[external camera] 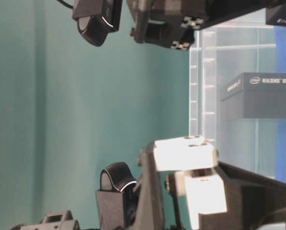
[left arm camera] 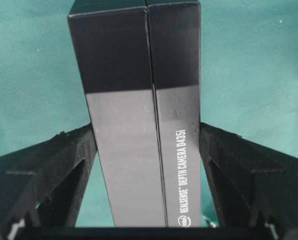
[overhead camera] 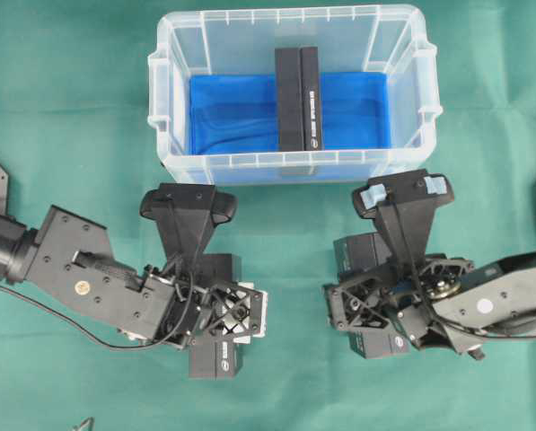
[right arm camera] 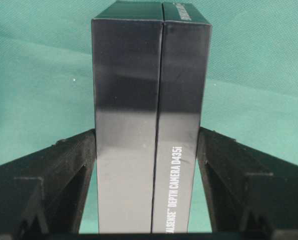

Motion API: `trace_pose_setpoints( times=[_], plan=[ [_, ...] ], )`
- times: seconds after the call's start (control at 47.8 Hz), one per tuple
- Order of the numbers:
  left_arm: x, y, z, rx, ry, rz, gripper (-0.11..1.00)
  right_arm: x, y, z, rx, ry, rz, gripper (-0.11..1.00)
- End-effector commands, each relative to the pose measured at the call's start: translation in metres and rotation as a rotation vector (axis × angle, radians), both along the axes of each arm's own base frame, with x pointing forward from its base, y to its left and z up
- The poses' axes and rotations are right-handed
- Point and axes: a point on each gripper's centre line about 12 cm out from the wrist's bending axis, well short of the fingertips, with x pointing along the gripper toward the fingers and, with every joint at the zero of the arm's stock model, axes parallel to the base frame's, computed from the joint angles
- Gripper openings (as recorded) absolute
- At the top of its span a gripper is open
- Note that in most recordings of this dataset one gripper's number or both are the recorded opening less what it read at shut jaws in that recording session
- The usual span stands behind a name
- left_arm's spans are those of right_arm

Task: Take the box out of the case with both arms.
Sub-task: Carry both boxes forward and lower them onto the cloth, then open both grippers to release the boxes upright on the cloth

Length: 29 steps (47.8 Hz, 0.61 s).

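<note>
Wrist views, left gripper (left arm camera: 146,130) gripping left box (left arm camera: 119,60), right gripper (right arm camera: 146,132) gripping right box (right arm camera: 129,65)

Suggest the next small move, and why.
Probably set down and release. The left gripper is shut on the left box and the right gripper on the right box, both over the green cloth outside the case. A third box stands inside, and neither gripper is free.

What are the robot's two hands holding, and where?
Each holds a black box by its long sides: left gripper one box, right gripper another box.
</note>
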Motion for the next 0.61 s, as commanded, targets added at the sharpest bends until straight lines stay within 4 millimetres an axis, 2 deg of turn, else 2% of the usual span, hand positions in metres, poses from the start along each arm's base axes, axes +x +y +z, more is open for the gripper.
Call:
trace_pose_setpoints(
  times=[0.0,0.105,0.209,0.272,0.355,0.481,0.586],
  plan=[
    [0.0018,-0.0014,0.0132,-0.017,-0.037,-0.011,0.64,0.0015,-0.0006,0.0085,0.005,-0.026,0.002,0.65],
    [0.0026,-0.0017,0.0137,-0.016,-0.041,-0.042,0.64,0.0016,-0.0008,0.0085,0.003,-0.026,0.003,0.68],
    [0.0057,0.0005,0.0148,-0.018,-0.059,-0.055,0.64,0.0013,-0.0009,0.0091,0.004,-0.027,0.001,0.87],
    [0.0076,0.0032,0.0146,-0.020,-0.067,-0.051,0.65,0.0013,-0.0009,0.0091,0.004,-0.027,0.001,0.93],
    [0.0096,0.0051,0.0158,-0.023,-0.076,-0.043,0.66,0.0013,-0.0009,0.0091,0.004,-0.027,0.001,0.93],
    [0.0104,0.0056,0.0161,-0.024,-0.076,-0.039,0.89,0.0012,-0.0012,0.0091,0.002,-0.026,0.001,0.92],
    [0.0098,0.0058,0.0166,-0.023,-0.073,-0.038,0.88,0.0014,-0.0017,0.0091,0.002,-0.026,-0.001,0.92]
  ],
)
